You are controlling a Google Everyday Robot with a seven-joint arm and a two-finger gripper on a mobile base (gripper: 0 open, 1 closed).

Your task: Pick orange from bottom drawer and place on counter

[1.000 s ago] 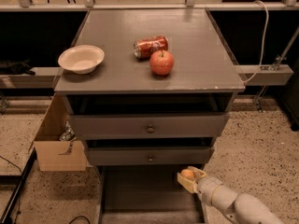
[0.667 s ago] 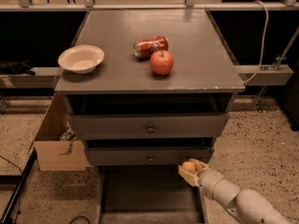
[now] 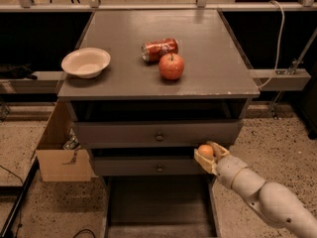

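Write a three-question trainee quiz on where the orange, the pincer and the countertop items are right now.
1. True or false: the pincer grips the small round orange level with the middle drawer front, out of the open dark grey bottom drawer.
2. Which lies on its side on the matte grey counter? A) cream round bowl B) red metal soda can C) red apple
3. How many items rest on the counter?
Key: 1 true; 2 B; 3 three.
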